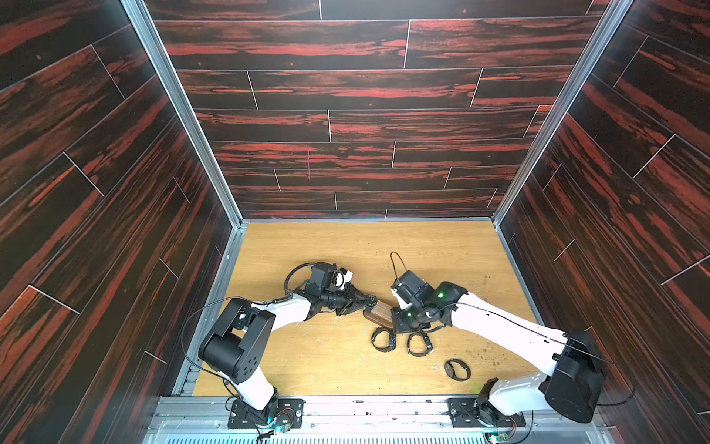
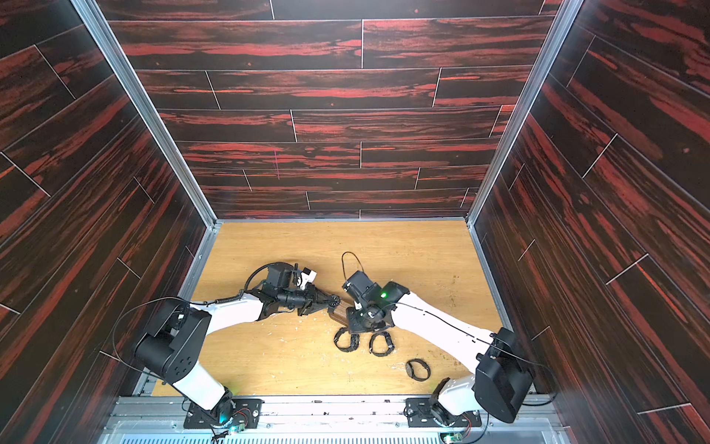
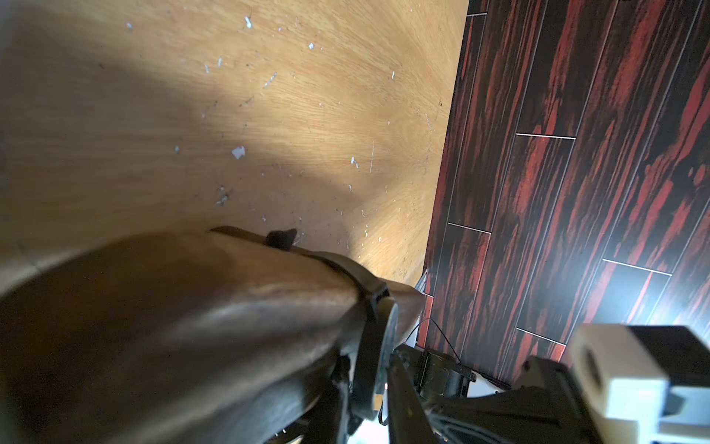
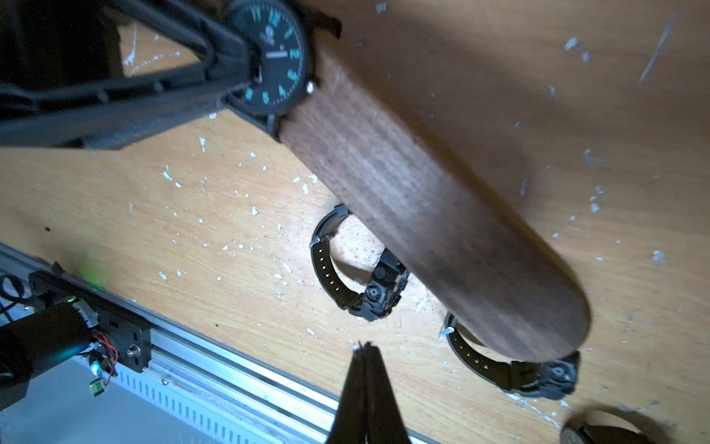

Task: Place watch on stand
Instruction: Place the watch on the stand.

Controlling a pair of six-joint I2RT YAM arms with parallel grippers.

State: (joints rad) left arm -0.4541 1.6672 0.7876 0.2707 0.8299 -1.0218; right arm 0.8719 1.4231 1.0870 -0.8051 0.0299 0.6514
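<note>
Watch goes onto the end of the stand!

The left gripper [image 1: 365, 302] is clamped on the watch [image 4: 274, 57], a black dial with teal numerals. It sits right at the end of the stand [image 4: 422, 200], its strap looped over the dark wooden bar in the left wrist view. The stand lies slantwise on the table [image 1: 307, 250] between the two arms. The right gripper [image 4: 367, 351] hangs over the stand's other end, fingers pinched together on nothing. Two spare watches [image 1: 383, 340] lie on the table just beside the stand, and a third watch [image 1: 457, 370] sits well apart toward the right arm's base.
</note>
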